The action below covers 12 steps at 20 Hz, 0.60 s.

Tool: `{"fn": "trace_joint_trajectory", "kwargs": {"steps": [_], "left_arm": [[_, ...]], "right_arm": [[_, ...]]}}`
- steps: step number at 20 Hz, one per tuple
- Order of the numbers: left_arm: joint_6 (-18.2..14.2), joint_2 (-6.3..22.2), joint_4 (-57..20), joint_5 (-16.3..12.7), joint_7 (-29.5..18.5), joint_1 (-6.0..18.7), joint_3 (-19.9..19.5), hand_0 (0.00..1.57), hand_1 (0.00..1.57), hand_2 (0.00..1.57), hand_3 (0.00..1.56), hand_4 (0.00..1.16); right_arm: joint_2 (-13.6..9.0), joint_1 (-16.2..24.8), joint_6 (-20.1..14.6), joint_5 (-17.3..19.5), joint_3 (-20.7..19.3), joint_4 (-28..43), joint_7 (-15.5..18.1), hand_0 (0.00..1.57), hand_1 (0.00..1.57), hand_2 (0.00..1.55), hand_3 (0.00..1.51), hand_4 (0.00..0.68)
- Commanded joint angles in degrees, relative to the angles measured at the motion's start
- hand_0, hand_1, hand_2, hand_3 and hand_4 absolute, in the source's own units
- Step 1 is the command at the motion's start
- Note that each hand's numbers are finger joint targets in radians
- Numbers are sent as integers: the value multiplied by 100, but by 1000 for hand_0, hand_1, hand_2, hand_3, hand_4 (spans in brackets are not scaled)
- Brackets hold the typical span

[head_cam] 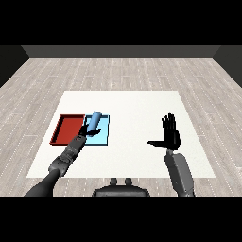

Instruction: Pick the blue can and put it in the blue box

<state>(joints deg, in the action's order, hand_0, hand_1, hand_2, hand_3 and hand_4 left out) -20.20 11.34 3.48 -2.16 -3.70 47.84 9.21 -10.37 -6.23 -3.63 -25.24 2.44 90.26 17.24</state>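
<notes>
Now we see our left hand curled round the blue can, which tilts with its top leaning to the right, over the light blue tray. We cannot tell whether the can touches the tray floor. Just left of that tray, and touching it, lies the red tray. Well to the right, our right hand is raised above the white tabletop, fingers straight, thumb pointing left, holding nothing.
</notes>
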Motion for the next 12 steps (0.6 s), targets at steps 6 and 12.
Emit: {"fn": "trace_joint_trajectory", "kwargs": {"steps": [6, 12], "left_arm": [[-651, 4, -159, 82, -101, -386, -56, 0, 0, 0, 0, 0], [-2024, -167, 888, -555, -1537, -431, -794, 0, 0, 0, 0, 0]], "right_arm": [[56, 181, 245, -132, -33, 137, 7, 0, 0, 0, 0, 0], [199, -87, 207, -88, 13, -8, 74, 0, 0, 0, 0, 0]]}}
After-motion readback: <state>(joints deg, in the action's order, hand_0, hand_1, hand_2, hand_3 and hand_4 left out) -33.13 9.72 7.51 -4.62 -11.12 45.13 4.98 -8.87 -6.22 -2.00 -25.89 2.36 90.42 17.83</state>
